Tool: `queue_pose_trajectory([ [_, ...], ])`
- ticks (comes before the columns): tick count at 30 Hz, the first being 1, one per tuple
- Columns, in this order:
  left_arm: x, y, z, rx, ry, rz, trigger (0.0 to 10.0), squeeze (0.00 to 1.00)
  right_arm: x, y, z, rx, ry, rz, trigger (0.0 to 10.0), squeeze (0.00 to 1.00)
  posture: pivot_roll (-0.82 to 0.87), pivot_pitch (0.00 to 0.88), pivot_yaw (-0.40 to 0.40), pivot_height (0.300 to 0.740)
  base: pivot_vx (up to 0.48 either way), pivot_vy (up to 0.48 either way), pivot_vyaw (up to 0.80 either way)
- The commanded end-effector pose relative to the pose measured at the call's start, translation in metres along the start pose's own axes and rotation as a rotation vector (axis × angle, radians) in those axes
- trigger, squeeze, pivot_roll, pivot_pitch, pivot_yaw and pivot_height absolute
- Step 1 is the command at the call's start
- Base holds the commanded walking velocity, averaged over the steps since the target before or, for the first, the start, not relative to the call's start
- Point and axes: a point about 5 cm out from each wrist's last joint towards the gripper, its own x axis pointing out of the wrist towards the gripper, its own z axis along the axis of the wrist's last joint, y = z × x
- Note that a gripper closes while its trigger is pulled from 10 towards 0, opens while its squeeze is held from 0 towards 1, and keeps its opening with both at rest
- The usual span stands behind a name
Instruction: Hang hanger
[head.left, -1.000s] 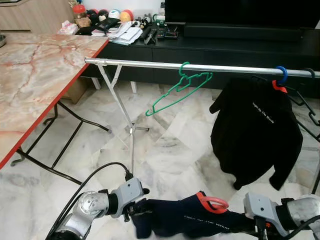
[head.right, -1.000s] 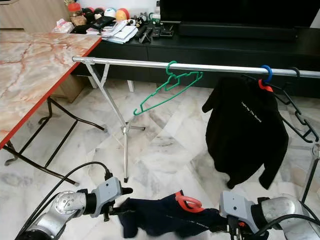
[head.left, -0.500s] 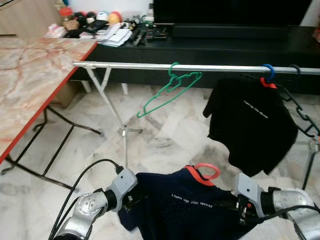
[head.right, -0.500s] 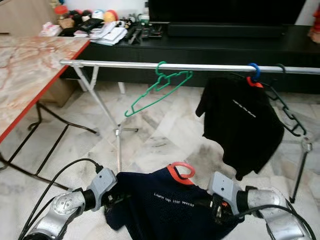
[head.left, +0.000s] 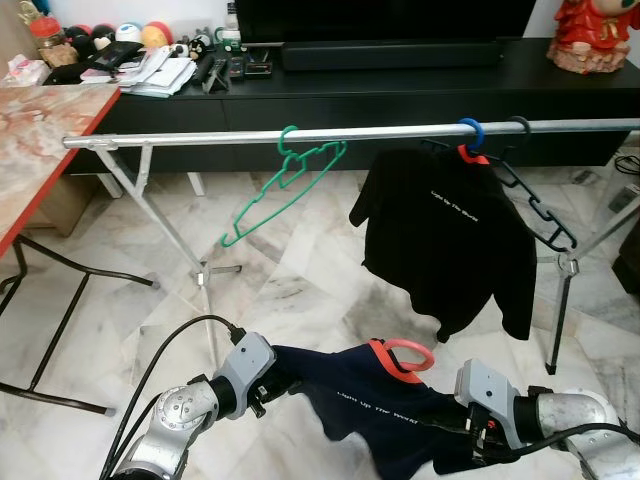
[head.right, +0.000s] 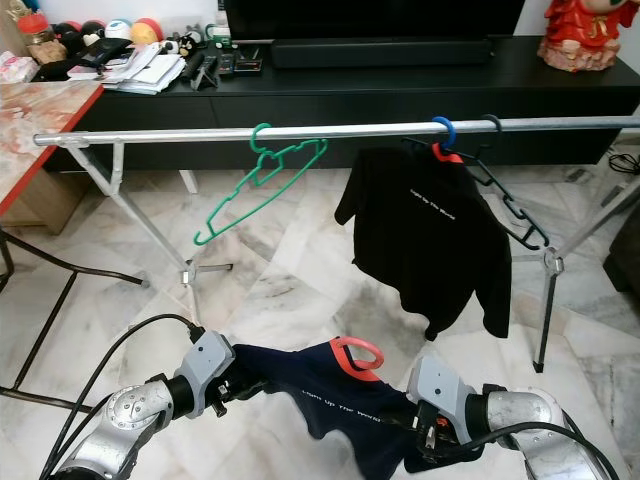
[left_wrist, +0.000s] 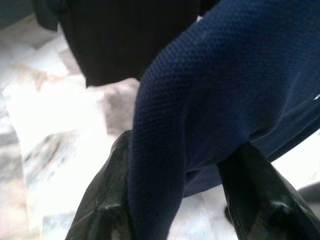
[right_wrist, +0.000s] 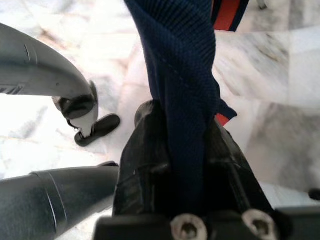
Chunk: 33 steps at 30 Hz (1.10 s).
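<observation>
both grippers are at a navy shirt (head.left: 390, 420) stretched low between them: the left gripper (head.left: 268, 380) has one shoulder between its two black fingers (left_wrist: 107, 200), open around the fabric, and the right gripper (head.left: 462, 432) grips the other shoulder, its fingers (right_wrist: 145, 165) pressed against a fold of the same cloth. the shirt hangs on an orange hanger (head.left: 402, 356) whose hook stands up from the collar, well below the rail and not on it, with small pale lettering across the chest. a black cable (head.left: 165, 375) loops over the left silver arm (head.left: 175, 430). beneath lies a pale marble floor (head.left: 300, 290). beyond the shirt, a silver clothes rail (head.left: 200, 138) runs across the room on crossed metal legs (head.left: 170, 235). a bare green hanger (head.left: 285, 180) dangles tilted from the rail's middle; to the right, a black t-shirt (head.left: 440, 235) hangs from a blue hook (head.left: 470, 130), and an empty black hanger (head.left: 535, 205) hangs just beside it at a slant. at the far left, the red-edged corner of a marble-pattern table (head.left: 35, 130) shows, standing on a black folding frame (head.left: 60, 320). behind the rail stands a long black tv cabinet (head.left: 400, 90), with papers (head.left: 160, 72), coloured balls (head.left: 140, 35) and small clutter on its left end and a red figurine (head.left: 590, 35) on its right.
</observation>
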Motion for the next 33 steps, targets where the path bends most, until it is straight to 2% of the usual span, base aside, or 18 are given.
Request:
queue_pose_trajectory([
  [1, -0.001, -0.002, 0.000, -0.001, -0.006, -0.005, 10.0, 0.00, 0.006, 0.005, 0.005, -0.023, -0.018, 0.040, 10.0, 0.00, -0.06, 0.171, 0.034, 0.740, 0.000, 0.000, -0.71],
  [7, -0.002, -0.002, 0.000, 0.000, -0.004, -0.002, 10.0, 0.00, 0.007, 0.005, 0.005, -0.028, -0.017, 0.045, 10.0, 0.00, -0.06, 0.169, 0.034, 0.740, 0.000, 0.000, -0.71],
  [10, -0.005, 0.000, -0.002, 0.002, 0.004, -0.004, 10.0, 0.00, 0.007, 0.002, 0.007, -0.030, -0.033, 0.026, 10.0, 0.00, -0.06, 0.174, 0.035, 0.740, 0.000, 0.000, 0.00],
  [15, -0.009, 0.000, -0.003, 0.012, 0.020, -0.060, 10.0, 0.00, 0.003, 0.003, 0.005, -0.050, 0.016, 0.074, 10.0, 0.00, -0.06, 0.183, 0.038, 0.740, 0.000, 0.000, 0.00],
  [17, -0.011, 0.000, -0.004, 0.034, 0.031, -0.096, 10.0, 0.00, -0.001, 0.002, 0.005, -0.064, 0.033, 0.090, 10.0, 0.00, -0.06, 0.185, 0.039, 0.740, 0.000, 0.000, 0.00],
  [18, -0.015, -0.002, -0.005, 0.077, 0.055, -0.155, 10.0, 0.00, -0.008, -0.001, 0.006, -0.075, 0.047, 0.101, 10.0, 0.00, -0.06, 0.185, 0.042, 0.740, 0.000, 0.000, 0.00],
  [19, -0.021, -0.004, -0.010, 0.160, 0.107, -0.248, 10.0, 0.00, -0.019, -0.006, 0.008, -0.093, 0.073, 0.119, 10.0, 0.00, -0.07, 0.187, 0.044, 0.740, 0.000, 0.000, 0.00],
  [22, -0.024, -0.005, -0.012, 0.207, 0.134, -0.290, 10.0, 0.00, -0.027, -0.009, 0.009, -0.107, 0.096, 0.131, 10.0, 0.00, -0.07, 0.186, 0.044, 0.740, 0.000, 0.000, 0.00],
  [23, -0.026, -0.003, -0.014, 0.242, 0.155, -0.313, 10.0, 0.00, -0.036, -0.012, 0.008, -0.115, 0.131, 0.144, 10.0, 0.00, -0.07, 0.191, 0.042, 0.740, 0.000, 0.000, 0.00],
  [28, -0.035, 0.005, -0.018, 0.236, 0.185, -0.316, 10.0, 0.00, -0.052, -0.014, 0.003, -0.110, 0.168, 0.135, 10.0, 0.00, -0.08, 0.198, 0.044, 0.740, 0.000, 0.000, 0.00],
  [30, -0.036, 0.006, -0.019, 0.234, 0.190, -0.318, 10.0, 0.00, -0.054, -0.014, 0.004, -0.100, 0.154, 0.132, 10.0, 0.00, -0.07, 0.202, 0.050, 0.740, 0.000, 0.000, 0.00],
  [33, -0.034, -0.001, -0.025, 0.209, 0.196, -0.339, 10.0, 0.00, -0.053, -0.007, 0.004, -0.094, 0.153, 0.169, 10.0, 0.00, -0.08, 0.201, 0.050, 0.740, 0.000, 0.000, 0.00],
])
